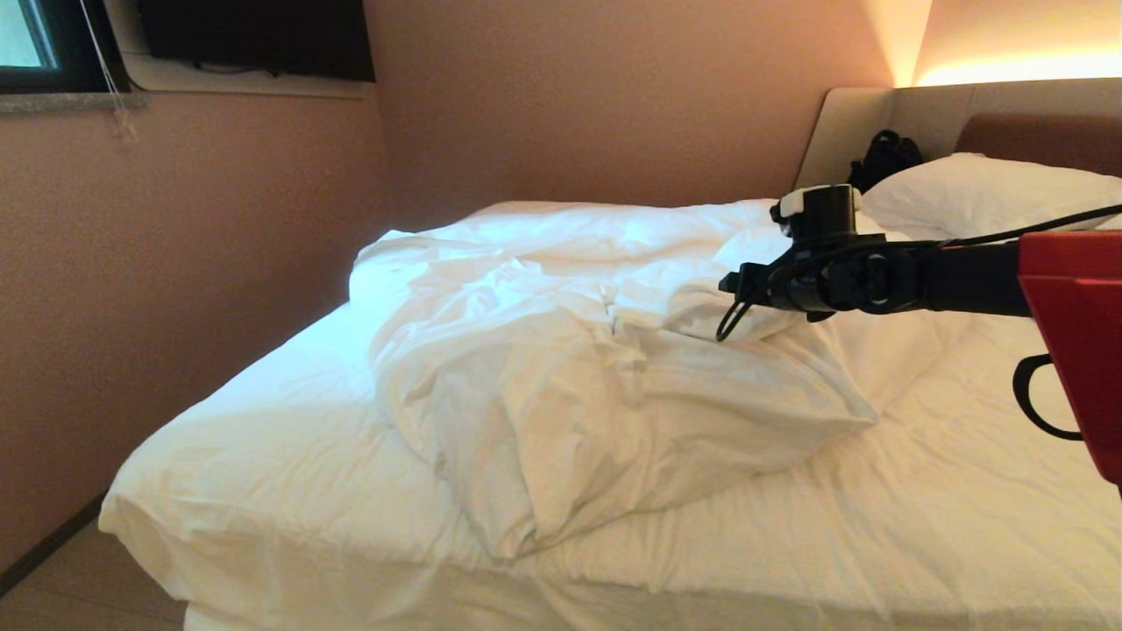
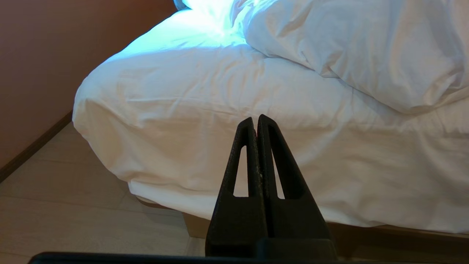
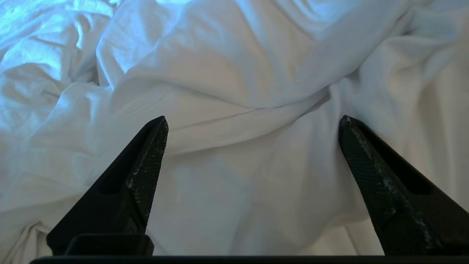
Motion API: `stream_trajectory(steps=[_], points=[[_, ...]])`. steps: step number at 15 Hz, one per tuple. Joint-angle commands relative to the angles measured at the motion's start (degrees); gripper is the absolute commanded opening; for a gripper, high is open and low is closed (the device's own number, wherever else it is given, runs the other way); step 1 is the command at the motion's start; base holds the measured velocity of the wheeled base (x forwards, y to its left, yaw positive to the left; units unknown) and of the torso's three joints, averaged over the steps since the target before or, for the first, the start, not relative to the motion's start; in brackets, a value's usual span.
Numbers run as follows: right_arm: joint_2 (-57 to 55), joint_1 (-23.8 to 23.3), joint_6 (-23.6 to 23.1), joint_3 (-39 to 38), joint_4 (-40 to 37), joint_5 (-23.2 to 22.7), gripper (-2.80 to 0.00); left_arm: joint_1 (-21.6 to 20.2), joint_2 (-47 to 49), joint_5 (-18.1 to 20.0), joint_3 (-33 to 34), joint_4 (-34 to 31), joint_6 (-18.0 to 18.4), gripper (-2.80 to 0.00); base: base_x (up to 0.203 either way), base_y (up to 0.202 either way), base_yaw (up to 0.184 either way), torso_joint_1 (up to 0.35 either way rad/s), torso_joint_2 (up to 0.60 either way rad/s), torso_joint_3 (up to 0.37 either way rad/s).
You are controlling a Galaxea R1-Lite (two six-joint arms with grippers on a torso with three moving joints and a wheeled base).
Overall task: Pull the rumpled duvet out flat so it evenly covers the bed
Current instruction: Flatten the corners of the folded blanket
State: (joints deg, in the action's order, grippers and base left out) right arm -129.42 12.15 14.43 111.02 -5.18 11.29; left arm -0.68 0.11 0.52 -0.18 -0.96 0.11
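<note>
The duvet (image 1: 570,368) lies bunched in a puffy white heap across the middle of the bed (image 1: 263,456), leaving the sheeted mattress bare along the near side and the foot. My right arm (image 1: 877,280) reaches in from the right above the heap's pillow-side part. In the right wrist view my right gripper (image 3: 253,123) is open, its fingers spread wide over folds of the duvet (image 3: 234,73) with nothing between them. My left gripper (image 2: 256,119) is shut and empty, held low off the bed's near edge, facing the mattress side, with the duvet (image 2: 366,47) beyond it.
A white pillow (image 1: 982,197) rests against the beige headboard (image 1: 877,114), with a black bag (image 1: 885,158) beside it. A pink wall runs close along the bed's far side. Pale floor (image 1: 70,596) shows by the foot corner. The tan base (image 2: 198,225) shows under the sheet.
</note>
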Motion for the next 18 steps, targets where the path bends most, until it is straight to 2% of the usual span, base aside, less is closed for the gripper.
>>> stream_trajectory(steps=[1, 6, 10, 14, 16, 18], points=[[-0.4, -0.1, 0.3, -0.1, -0.1, -0.4, 0.00, 0.0, 0.0, 0.0, 0.0, 0.0, 0.0, -2.80, 0.000, 0.000, 0.000, 0.000, 0.00, 0.000], [2.5, -0.3, 2.8, -1.9, -0.5, -0.4, 0.00, 0.0, 0.0, 0.0, 0.0, -0.1, 0.0, -2.80, 0.000, 0.000, 0.000, 0.000, 0.00, 0.000], [8.9, -0.9, 5.8, -8.4, -0.3, -0.5, 0.00, 0.0, 0.0, 0.0, 0.0, -0.1, 0.0, -2.80, 0.000, 0.000, 0.000, 0.000, 0.00, 0.000], [10.4, -2.7, 8.7, -10.1, -0.5, -0.8, 0.00, 0.0, 0.0, 0.0, 0.0, 0.0, 0.0, -2.80, 0.000, 0.000, 0.000, 0.000, 0.00, 0.000], [9.1, -3.6, 10.9, -10.1, -0.6, -1.9, 0.00, 0.0, 0.0, 0.0, 0.0, 0.0, 0.0, -2.80, 0.000, 0.000, 0.000, 0.000, 0.00, 0.000], [8.4, -4.4, 14.0, -9.9, -0.8, -6.7, 0.00, 0.0, 0.0, 0.0, 0.0, 0.0, 0.0, -2.80, 0.000, 0.000, 0.000, 0.000, 0.00, 0.000]])
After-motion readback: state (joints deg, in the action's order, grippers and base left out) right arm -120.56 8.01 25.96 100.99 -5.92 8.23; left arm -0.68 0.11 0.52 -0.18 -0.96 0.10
